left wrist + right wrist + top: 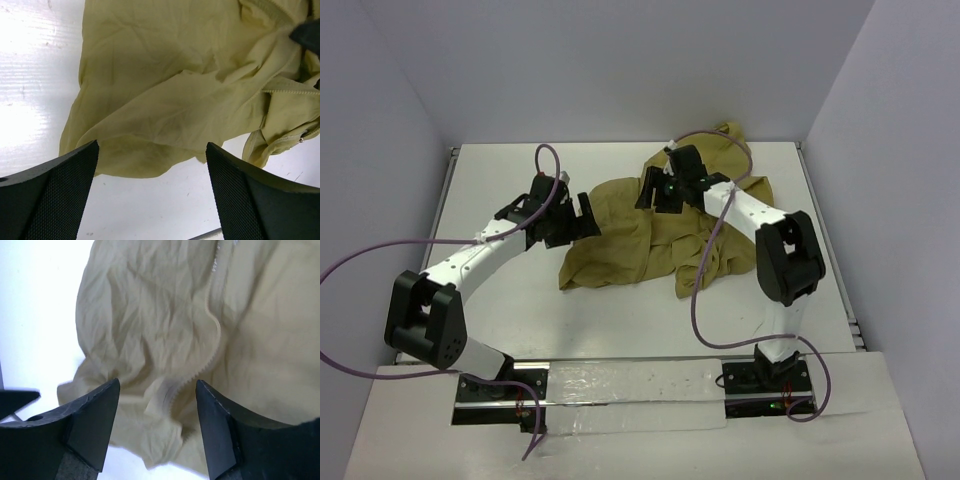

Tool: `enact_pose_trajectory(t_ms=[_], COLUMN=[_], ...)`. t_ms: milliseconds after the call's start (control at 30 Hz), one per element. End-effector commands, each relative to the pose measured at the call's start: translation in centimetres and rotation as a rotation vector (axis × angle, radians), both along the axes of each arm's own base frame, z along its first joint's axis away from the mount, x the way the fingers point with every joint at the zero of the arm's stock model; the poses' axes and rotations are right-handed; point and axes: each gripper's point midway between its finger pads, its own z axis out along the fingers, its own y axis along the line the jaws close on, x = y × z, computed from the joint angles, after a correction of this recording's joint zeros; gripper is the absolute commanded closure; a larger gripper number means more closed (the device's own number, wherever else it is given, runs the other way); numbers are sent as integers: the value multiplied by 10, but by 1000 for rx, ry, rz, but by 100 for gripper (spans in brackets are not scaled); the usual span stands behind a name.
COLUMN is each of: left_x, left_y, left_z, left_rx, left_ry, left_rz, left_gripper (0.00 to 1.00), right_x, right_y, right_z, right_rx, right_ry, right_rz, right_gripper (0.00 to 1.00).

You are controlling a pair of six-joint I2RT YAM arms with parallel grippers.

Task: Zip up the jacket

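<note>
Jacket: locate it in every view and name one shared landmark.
Top external: jacket centre, slightly right.
Left wrist: jacket across upper frame, beyond open left claw.
Right wrist: jacket fills most, behind open right claw.
Shared landmark: white table along the jacket's edge.

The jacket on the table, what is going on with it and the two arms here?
Two robot arms are getting ready to zip up the jacket. It lies crumpled on the white table. The left gripper hovers open at the jacket's left edge. The right gripper hovers open above a curved stretch of the zipper track. Neither holds the cloth yet.
</note>
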Motion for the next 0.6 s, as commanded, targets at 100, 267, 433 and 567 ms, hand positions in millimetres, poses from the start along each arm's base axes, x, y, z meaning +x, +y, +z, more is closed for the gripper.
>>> enact_pose_trajectory(t_ms=[100,267,433,567], left_x=[8,6,6,4], left_y=[-18,-20,-19,-18], left_z=[23,27,28,30], left_rx=[-83,-83,-88,-97], left_ry=[-47,-50,-52,-54], left_rz=[-38,-66,-52,-43], left_gripper=[2,2,2,2], right_x=[-56,-120,-145,-147], right_y=[-18,-6,14,29], right_z=[41,2,-17,-27], right_rx=[13,22,111,174], right_ry=[-72,15,73,88], right_rz=[2,58,53,58], right_gripper=[30,32,31,32])
